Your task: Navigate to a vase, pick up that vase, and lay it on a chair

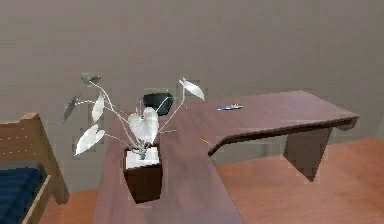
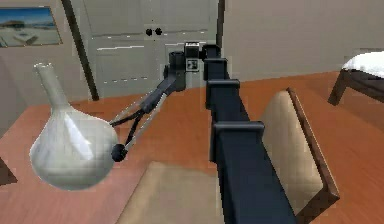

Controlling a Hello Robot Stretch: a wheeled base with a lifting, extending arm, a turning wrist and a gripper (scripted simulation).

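Arm side view: arm [image 2: 240,140] runs from 6 o'clock to centre. The gripper [image 2: 116,138] reaches toward 9 o'clock and holds the vase [image 2: 65,145], a white flask hanging clear of the floor with its neck tilted toward 11. Tan chair [image 2: 298,150] at 5 o'clock, seat near the vase. White cabinet [image 2: 150,40] at 12.

Forward view: reddish desk [image 1: 280,110]; plant [image 1: 143,170] on it at 6 o'clock; wooden frame [image 1: 30,135] with blue cushion at 8.

White bulbous vase [image 2: 68,140], tilted, near tan chair [image 2: 288,135]
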